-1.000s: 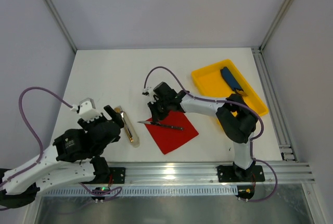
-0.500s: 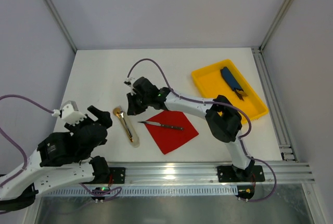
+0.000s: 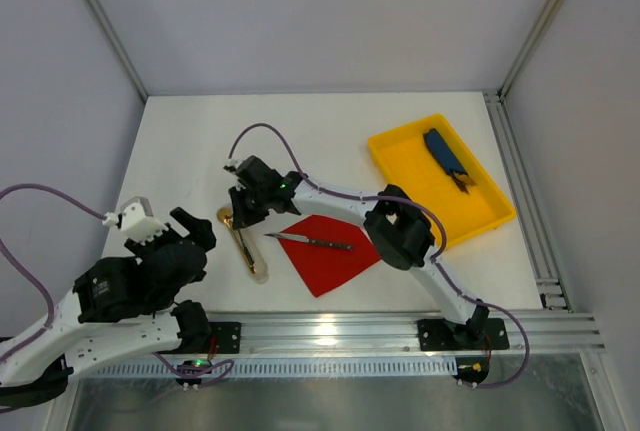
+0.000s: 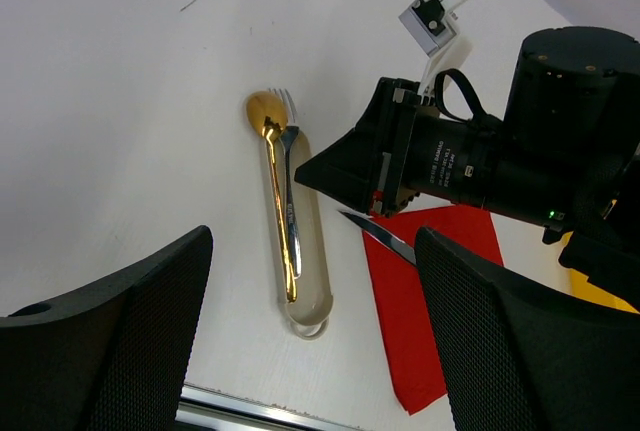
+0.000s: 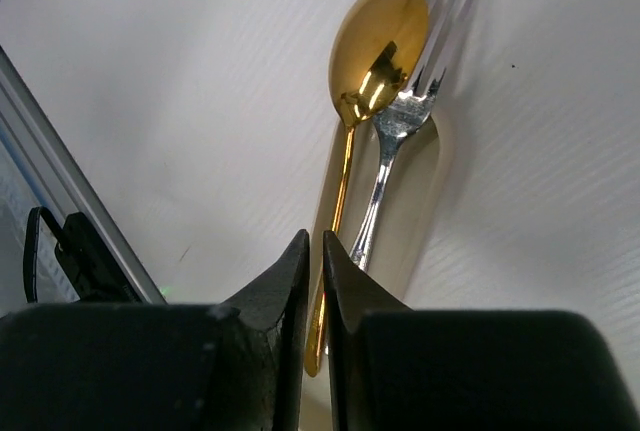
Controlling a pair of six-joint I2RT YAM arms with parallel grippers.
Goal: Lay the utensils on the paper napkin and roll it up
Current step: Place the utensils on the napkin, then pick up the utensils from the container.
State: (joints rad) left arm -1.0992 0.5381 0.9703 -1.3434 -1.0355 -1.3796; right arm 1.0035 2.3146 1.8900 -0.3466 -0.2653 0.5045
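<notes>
Fetching step: the gold metal spoon (image 5: 380, 41) and silver metal fork (image 5: 420, 76) lie in a pale translucent sleeve (image 4: 312, 296) on the white worktop (image 3: 190, 141), beside the red square paper napkin (image 3: 335, 259). The right end effector (image 5: 313, 241) hovers over them, nearly closed and empty; the left end effector (image 4: 312, 236) gapes. Next: spread the 2 fingers, pinch the handles.

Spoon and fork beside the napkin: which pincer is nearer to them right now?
Right. The right pincer is close over the spoon and fork, pointing at their handles. The left pincer is farther off, toward the near edge of the table.
</notes>
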